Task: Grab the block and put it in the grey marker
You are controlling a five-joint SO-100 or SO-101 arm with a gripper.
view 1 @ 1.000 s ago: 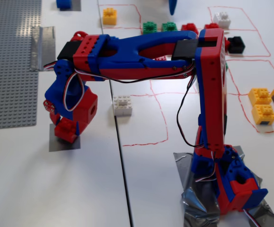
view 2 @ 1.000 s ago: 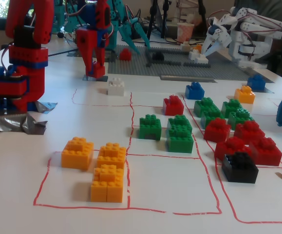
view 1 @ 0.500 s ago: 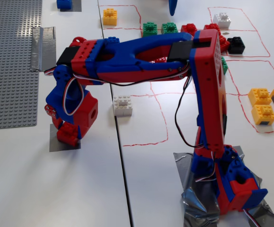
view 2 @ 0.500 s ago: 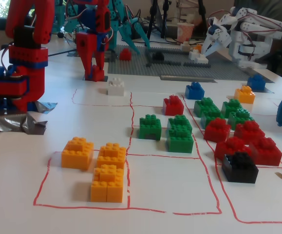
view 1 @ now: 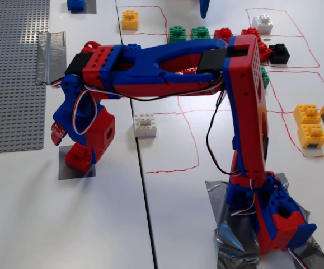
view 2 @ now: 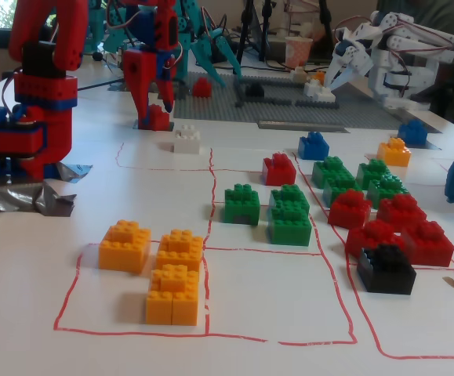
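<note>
Red block (view 1: 79, 157) on grey marker (view 1: 72, 171), under hand (view 1: 75, 147), grip unclear

I am finding no readable text, label, brand, number or sign in either fixed view. The red lines (view 1: 194, 147) I am seeing drawn on the table (view 1: 94, 224) form plain boxes without lettering, and the bricks, tape and my arm are bearing no legible marks.
</note>
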